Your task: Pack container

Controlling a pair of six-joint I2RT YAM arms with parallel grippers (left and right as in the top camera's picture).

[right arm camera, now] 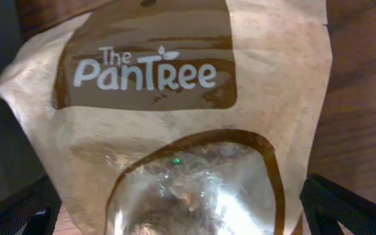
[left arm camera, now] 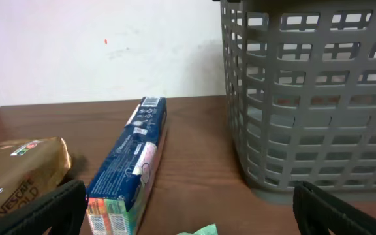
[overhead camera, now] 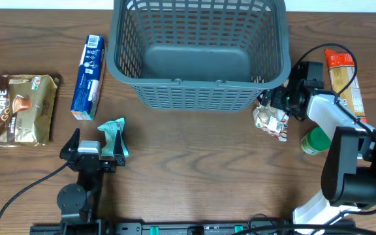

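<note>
The container (overhead camera: pixel 200 91), a large grey-teal slatted basket, stands empty at the back centre; its lattice wall (left arm camera: pixel 318 98) fills the right of the left wrist view. My left gripper (overhead camera: pixel 95 145) is open near the front left, low over the table. A small teal packet (overhead camera: pixel 114 135) lies just by its right finger, and its tip (left arm camera: pixel 201 230) shows at the bottom edge. My right gripper (overhead camera: pixel 276 101) is open, pointing down at a tan "The PanTree" pouch (overhead camera: pixel 271 119) beside the basket's right front corner. That pouch (right arm camera: pixel 175 130) lies between the wide fingers (right arm camera: pixel 344 205).
A blue toothpaste box (overhead camera: pixel 87 77) lies left of the basket, also ahead in the left wrist view (left arm camera: pixel 126 173). A Nescafe Gold pouch (overhead camera: pixel 19 108) lies at far left. A green-lidded jar (overhead camera: pixel 314 141) and an orange-topped packet (overhead camera: pixel 343 81) sit at the right by the right arm.
</note>
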